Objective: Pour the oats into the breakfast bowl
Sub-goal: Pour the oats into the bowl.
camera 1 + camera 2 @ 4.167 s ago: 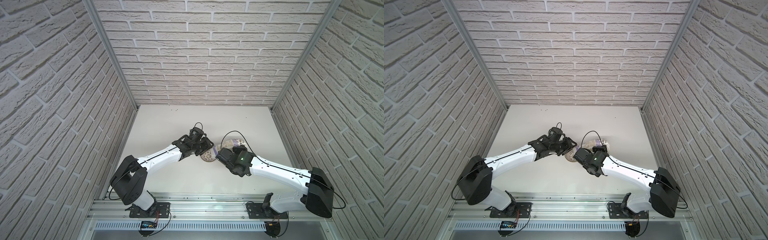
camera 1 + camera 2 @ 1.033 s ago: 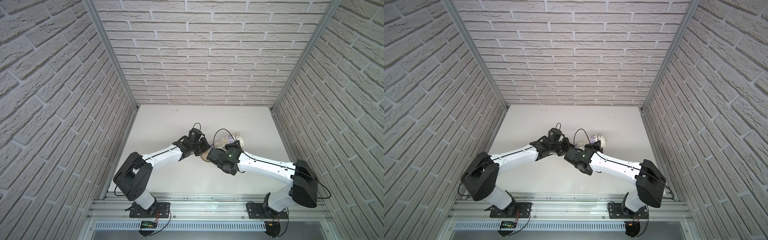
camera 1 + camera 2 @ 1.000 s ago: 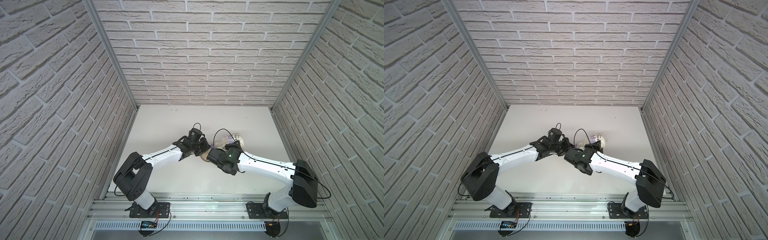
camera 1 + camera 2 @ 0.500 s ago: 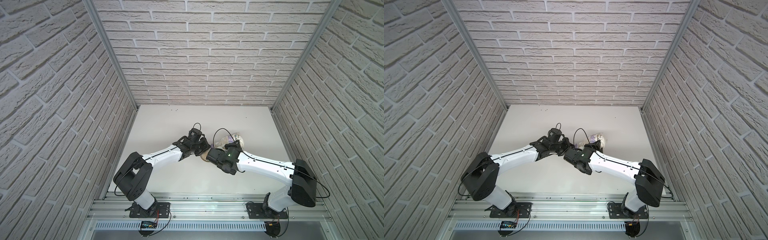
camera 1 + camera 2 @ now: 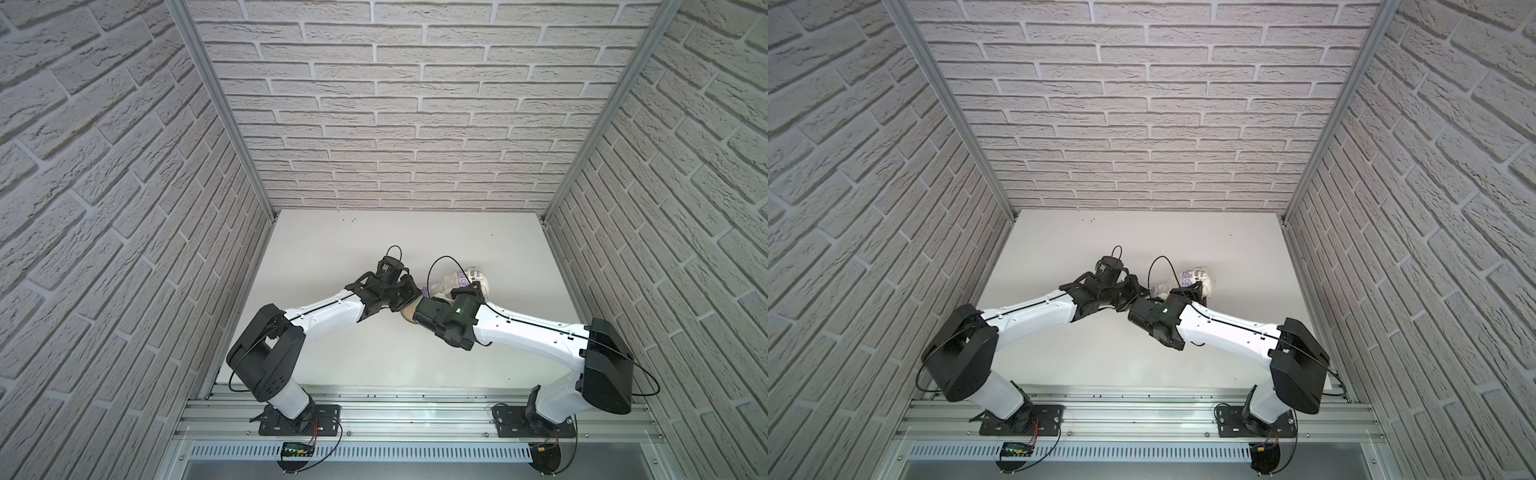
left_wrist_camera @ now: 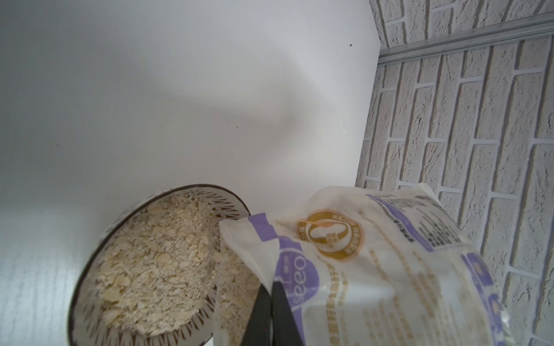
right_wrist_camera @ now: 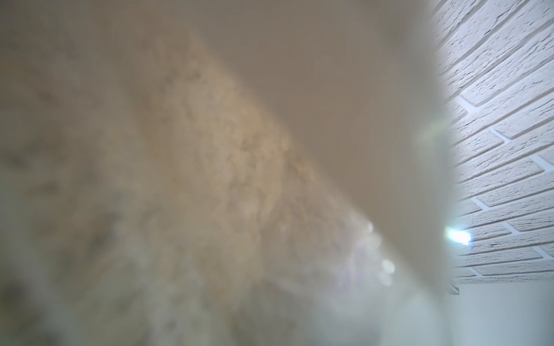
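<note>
The breakfast bowl [image 6: 207,186], white with a dark rim and lattice pattern, stands on the table and is heaped with pale oats [image 6: 156,263]. The bag of oats [image 6: 374,269], white with purple print and a gold oval mark, is tilted with its open mouth over the bowl's edge. My left gripper [image 6: 271,284] is shut on the bag's edge beside the mouth. In both top views the bag [image 5: 461,277] [image 5: 1192,277] hangs between the arms, and my right gripper [image 5: 469,287] is shut on its rear part. The bag [image 7: 209,179] blurs out the right wrist view. Only a tan sliver of the bowl [image 5: 409,311] shows below the wrists.
White table [image 5: 374,249] enclosed by brick-patterned walls [image 5: 395,124] at the back and both sides. The two wrists nearly meet at the table's middle. An aluminium rail [image 5: 415,411] with the arm bases runs along the front.
Nothing visible moved in the last second. Compared with about four seconds ago, the right arm has carried the bag to the left and further back, and it now covers more of the bowl.
</note>
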### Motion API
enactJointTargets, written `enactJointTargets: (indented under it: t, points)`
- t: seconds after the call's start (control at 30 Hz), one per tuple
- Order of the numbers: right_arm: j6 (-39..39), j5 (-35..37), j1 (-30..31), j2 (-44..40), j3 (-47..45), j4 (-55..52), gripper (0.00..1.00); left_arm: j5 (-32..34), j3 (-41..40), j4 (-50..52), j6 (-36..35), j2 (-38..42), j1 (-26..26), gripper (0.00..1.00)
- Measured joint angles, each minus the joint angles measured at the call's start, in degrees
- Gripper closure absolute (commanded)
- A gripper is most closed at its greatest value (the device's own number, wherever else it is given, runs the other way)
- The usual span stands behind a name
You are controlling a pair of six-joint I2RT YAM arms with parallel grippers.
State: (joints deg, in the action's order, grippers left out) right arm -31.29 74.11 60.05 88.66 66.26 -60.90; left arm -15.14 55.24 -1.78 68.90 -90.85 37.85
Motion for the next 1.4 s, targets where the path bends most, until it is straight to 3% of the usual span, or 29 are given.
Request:
enactJointTargets:
  t: [0.87,1.4]
  points:
    - [0.1,-0.4,0.0,0.2,0.0,-0.5,0.97,-0.6,0.0,-0.4,-0.1,-1.5,0.2,1.0]
    - [6.6,-1.2,0.1,1.1,0.0,-3.0,0.97,-0.3,0.9,1.0,-1.1,-1.4,0.0,1.0]
